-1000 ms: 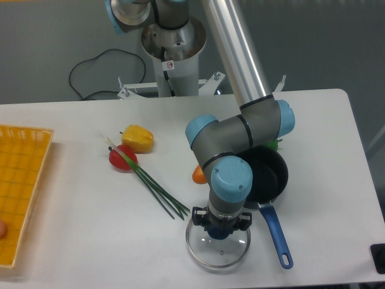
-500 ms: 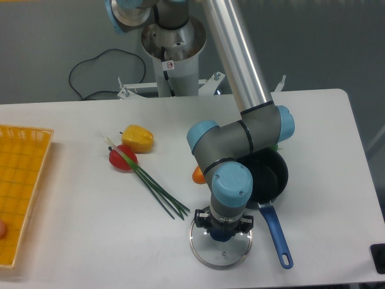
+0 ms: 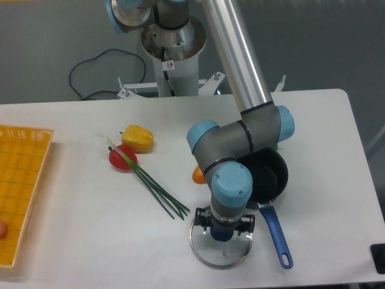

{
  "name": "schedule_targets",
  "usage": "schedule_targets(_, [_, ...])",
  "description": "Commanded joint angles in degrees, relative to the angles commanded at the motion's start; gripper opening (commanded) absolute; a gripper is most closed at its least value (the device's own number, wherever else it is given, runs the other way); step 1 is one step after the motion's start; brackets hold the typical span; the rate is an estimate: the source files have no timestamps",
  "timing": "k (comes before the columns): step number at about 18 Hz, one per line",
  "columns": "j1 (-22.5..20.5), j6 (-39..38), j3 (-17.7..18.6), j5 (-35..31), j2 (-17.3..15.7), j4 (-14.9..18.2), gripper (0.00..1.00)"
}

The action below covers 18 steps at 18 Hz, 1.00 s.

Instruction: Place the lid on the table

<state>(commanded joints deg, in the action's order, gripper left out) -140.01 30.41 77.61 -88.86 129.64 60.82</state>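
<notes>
The lid [image 3: 206, 251], round clear glass with a thin metal rim, lies low at the front of the white table [image 3: 84, 235], touching it or just above it. My gripper [image 3: 222, 234] points straight down over the lid's centre and is open around the dark blue knob, which my wrist mostly hides. The fingers are largely hidden too.
The dark pot [image 3: 272, 174] with a blue handle [image 3: 276, 236] stands just right of the lid. An orange item [image 3: 197, 174], green onions [image 3: 157, 192], a red vegetable [image 3: 119, 161] and a yellow pepper [image 3: 138, 138] lie to the left. A yellow mesh basket [image 3: 21, 186] stands at the far left.
My gripper and the lid have shifted slightly to the right and a little lower over the last second. They have barely moved in the last half second.
</notes>
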Motion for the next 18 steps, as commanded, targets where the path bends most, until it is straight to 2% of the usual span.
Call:
schedule_targets(4, [0.00, 2.10, 0.52, -0.52, -1.49, 0.00, 1.00])
schedule_targets(8, [0.96, 10.52, 1.75, -5.44, -3.69, 0.09, 1.00])
schedule_targets(10, [1.05, 13.88, 2.90, -5.71, -4.92, 0.00, 1.00])
schedule_targets(15, [0.88, 14.68, 3.78, -5.54, -7.38, 0.17, 1.00])
schedule_targets(18, [0.97, 15.47, 4.48, -5.62, -7.56, 0.18, 1.00])
